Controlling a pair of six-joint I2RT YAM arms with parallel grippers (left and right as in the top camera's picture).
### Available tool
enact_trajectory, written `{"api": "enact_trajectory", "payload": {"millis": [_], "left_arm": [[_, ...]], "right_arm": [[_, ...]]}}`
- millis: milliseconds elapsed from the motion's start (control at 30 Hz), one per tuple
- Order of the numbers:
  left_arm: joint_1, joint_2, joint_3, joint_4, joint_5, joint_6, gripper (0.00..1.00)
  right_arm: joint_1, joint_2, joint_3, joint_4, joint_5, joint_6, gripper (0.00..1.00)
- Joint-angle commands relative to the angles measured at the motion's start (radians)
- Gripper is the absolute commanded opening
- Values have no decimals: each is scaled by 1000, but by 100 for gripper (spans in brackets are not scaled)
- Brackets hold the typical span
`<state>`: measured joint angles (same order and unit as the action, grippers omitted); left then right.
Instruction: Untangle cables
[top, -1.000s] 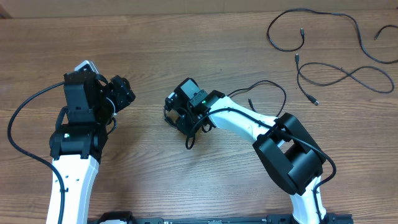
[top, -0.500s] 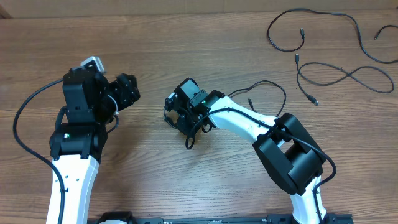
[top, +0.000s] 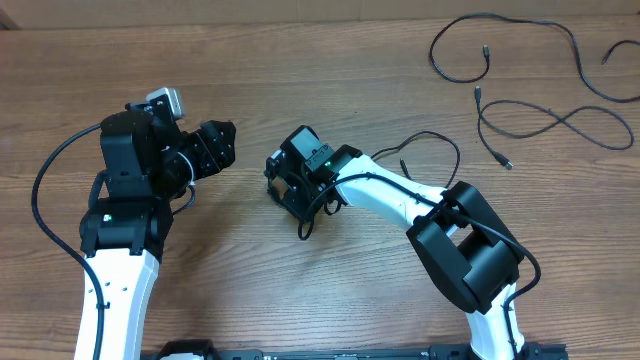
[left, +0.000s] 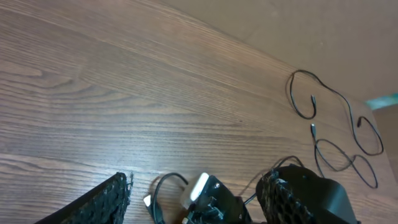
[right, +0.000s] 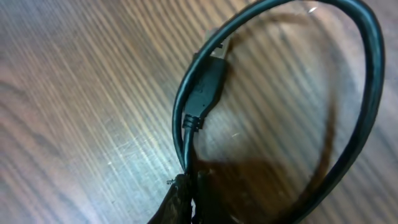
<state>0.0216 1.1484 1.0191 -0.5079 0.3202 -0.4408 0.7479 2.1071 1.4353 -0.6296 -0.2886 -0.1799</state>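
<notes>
Near the middle of the brown wooden table (top: 300, 80): small coil of thin black cable (top: 304, 222), its looped strand pinched in the right gripper (top: 287, 192), pressed together. Just beside, left gripper (top: 218, 148) spread wide, holding nothing. Toward the far right corner, long loose black cables (top: 540, 112).

We take this for a robotics lab or test bench rather than a home or a shop. Two white-and-black robot arms, the left arm (top: 115, 290) and the right arm (top: 390, 200), rise from a dark rail (top: 350, 354) at the near edge of a wood-grain worktop (top: 250, 60). A thick black wire (top: 36, 205) trails from the left one. Thin black cables (top: 560, 118) lie loose on the far right of the worktop. Beyond its far edge, the left wrist view shows us a plain tan surface (left: 298, 25); whether it is wall or board we cannot tell.
</notes>
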Motion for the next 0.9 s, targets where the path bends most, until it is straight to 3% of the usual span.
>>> {"api": "enact_trajectory", "payload": {"millis": [0, 100, 233, 433, 867], "left_arm": [[3, 3, 18, 5, 42, 39, 72], [2, 3, 18, 17, 113, 106, 71], [-7, 3, 18, 19, 172, 173, 72], [-16, 4, 18, 19, 171, 176, 72], [-16, 4, 18, 19, 170, 176, 72]], "right_arm": [[3, 3, 42, -14, -38, 26, 4], [3, 1, 53, -34, -26, 26, 15], [4, 1, 53, -37, -16, 26, 20], [4, 2, 50, -34, -16, 14, 27], [14, 63, 48, -30, -16, -12, 25]]}}
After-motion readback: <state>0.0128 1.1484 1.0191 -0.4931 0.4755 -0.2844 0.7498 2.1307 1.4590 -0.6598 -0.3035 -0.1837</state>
